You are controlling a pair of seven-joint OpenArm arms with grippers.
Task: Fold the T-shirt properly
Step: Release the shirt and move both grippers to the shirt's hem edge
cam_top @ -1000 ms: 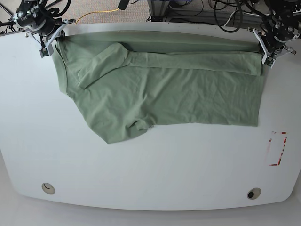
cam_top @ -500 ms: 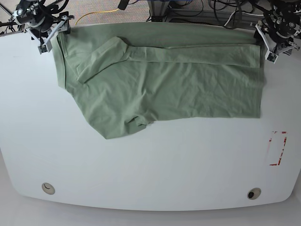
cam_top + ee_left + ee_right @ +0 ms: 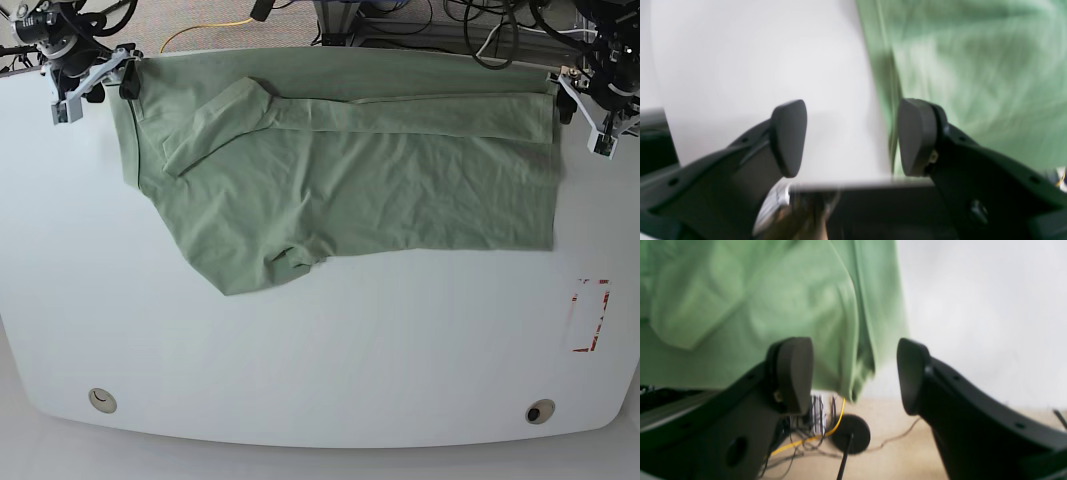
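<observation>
The T-shirt (image 3: 350, 200), a soft sage-green knit with a matte surface, is spread across the upper half of the base view, its top edge laid along the far edge of the bench (image 3: 320, 370). A long, nearly straight band of doubled fabric is seen along the top, and below it a second strip is stretched from the upper centre to the upper right. At the upper left, a tapered flap is angled down and to the left. The lower left of the cloth is drawn out into a rounded point with small rumples beside it, while the lower right is finished in a squarer corner.

The bench is smooth, pale and rounded at its 2 near corners, with 1 round metallic fitting (image 3: 103, 400) at the lower left and 1 dark-centred round fitting (image 3: 540, 411) at the lower right.

The left end effector (image 3: 853, 138), at the upper right of the base view, is held wide open, with nothing gripped; its 2 dark, blunt, rounded fingers are set well apart. The right end effector (image 3: 855, 376), at the upper left, is likewise wide open and empty, with creased fabric seen between its fingers.
</observation>
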